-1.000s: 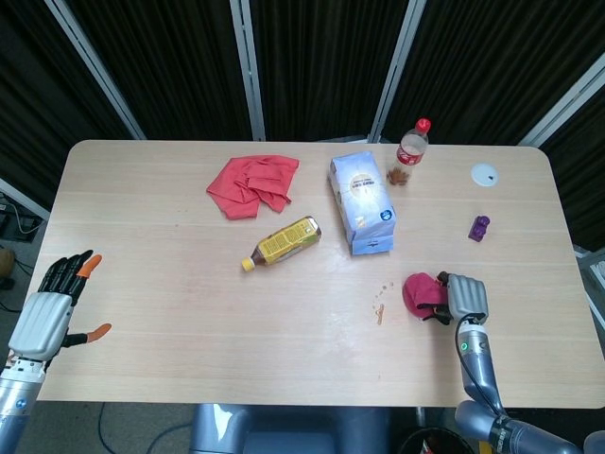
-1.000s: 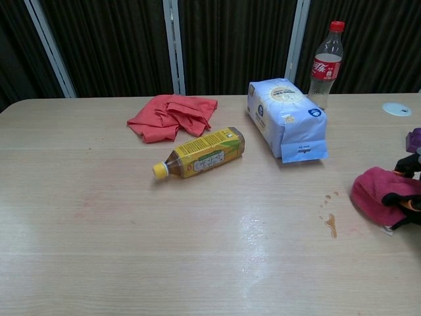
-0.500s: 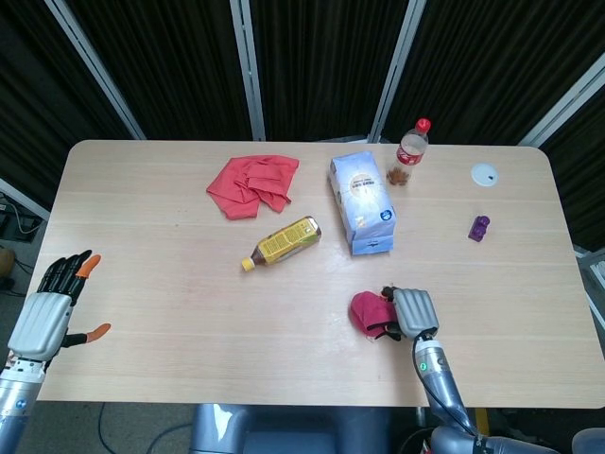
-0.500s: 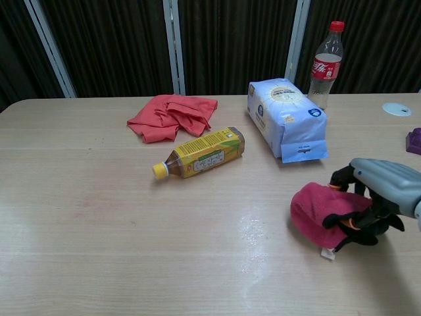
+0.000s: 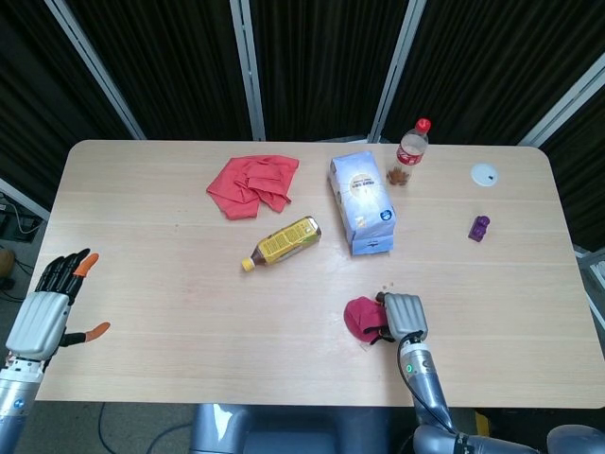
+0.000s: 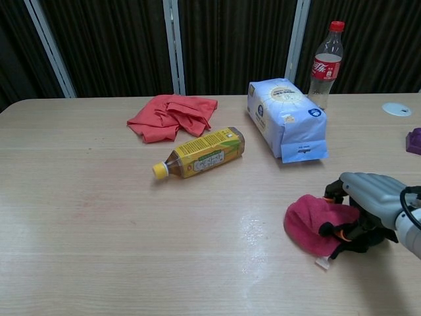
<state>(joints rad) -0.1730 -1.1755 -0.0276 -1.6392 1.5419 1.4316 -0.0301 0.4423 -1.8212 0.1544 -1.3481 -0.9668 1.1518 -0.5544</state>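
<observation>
At the far left edge of the head view, the left robot hand hovers over the worktop's left edge with its fingers spread and nothing in them; it does not show in the chest view. Further along, a crumpled red cloth lies toward the back of the worktop. In front of it a yellow-labelled tea bottle lies on its side, cap pointing left. A pale blue bag lies flat to the right of that, and just behind it a cola bottle stands upright with a red cap.

Near the front edge, the pink rag sits bunched on the worktop, well in front of the blue bag. The right robot hand grips it from the right side, its dark fingers curled into the fabric; the palm seems to press down on the rag, though the grey back of the hand hides the contact. A small white tag pokes out beneath the rag.

Toward the right edge lie a purple toy and a white disc, well apart from the hand.
</observation>
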